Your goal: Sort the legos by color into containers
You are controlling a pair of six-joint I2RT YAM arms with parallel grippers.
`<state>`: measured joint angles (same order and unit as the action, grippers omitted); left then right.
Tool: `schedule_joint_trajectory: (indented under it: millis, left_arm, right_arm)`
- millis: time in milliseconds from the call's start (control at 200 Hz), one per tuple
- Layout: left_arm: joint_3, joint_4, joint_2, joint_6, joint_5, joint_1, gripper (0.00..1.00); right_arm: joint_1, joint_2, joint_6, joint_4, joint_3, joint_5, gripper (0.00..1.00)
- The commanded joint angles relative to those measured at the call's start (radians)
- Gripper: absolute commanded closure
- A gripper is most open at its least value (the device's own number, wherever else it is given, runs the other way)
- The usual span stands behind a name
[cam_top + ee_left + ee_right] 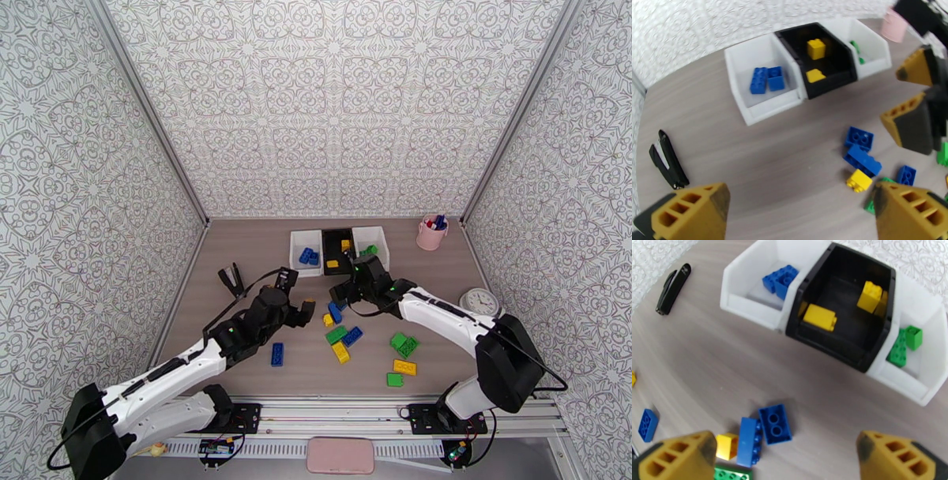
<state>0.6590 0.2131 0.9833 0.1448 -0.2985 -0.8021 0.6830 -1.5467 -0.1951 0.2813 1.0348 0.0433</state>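
**Sorting table, seen from behind the two arms.** Three bins stand touching in a row at the far middle of the table (438, 276).

- **Bins:**
  - The left white bin (304, 239) holds two blue bricks (767, 79).
  - The black bin (332, 239) holds yellow bricks (821, 317).
  - The right white bin (374, 234) holds green bricks (905, 343).
- **Left gripper** (800, 197): it hangs over bare tabletop on the near side of the left white bin. Its fingers (691, 205) are spread wide with nothing between them.
- **Right gripper** (786, 439): it hangs just in front of the black bin, jaws likewise wide apart and empty.
- **Bricks below the right gripper:** a square blue brick (775, 424) lies just beside an oblong blue brick (749, 441). A small yellow brick (726, 446) rests against the oblong brick's other side, and a green studded brick (732, 473) lies at the near edge of that cluster.
- **Other loose pieces on the near half of the table:**
  - A lone blue brick (277, 354) lies beside the left arm.
  - A green block (404, 344) lies to the right; whether it is one brick or two cannot be told.
  - An oblong yellow brick (404, 367) and a small green brick (395, 380) also lie to the right.
- **Other objects:** a black stapler (231, 279) lies left of the bins, and a pink pen cup (431, 234) stands to their right. A round white clock (479, 301) lies near the right wall.
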Motion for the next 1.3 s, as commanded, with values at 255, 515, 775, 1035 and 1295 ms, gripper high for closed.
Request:
schedule_joint_trajectory:
  millis: [255,515,775,1035,1295]
  left_arm:
    - [-0.134,-0.074,-0.095,-0.294,0.330,-0.022,0.00]
    - [-0.177,-0.284,-0.023,-0.363,0.487,-0.046,0.00]
    - [-0.153,-0.331,0.023,-0.479,0.661,-0.064,0.00]
    - [-0.160,-0.350,0.031,-0.470,0.725,-0.094,0.00]
    - [-0.159,-0.346,0.025,-0.482,0.737,-0.106,0.00]
  right_arm:
    - [0.051,-0.021,-0.303,0.170,0.019,0.097,0.05]
    - [0.050,0.127,-0.296,0.228,-0.152,0.217,0.03]
    - [0.010,0.375,-0.115,0.474,-0.219,0.178,0.05]
    - [-0.028,0.417,0.010,0.557,-0.087,0.115,0.08]
    - [-0.083,0.274,0.221,0.744,0.036,0.083,0.06]
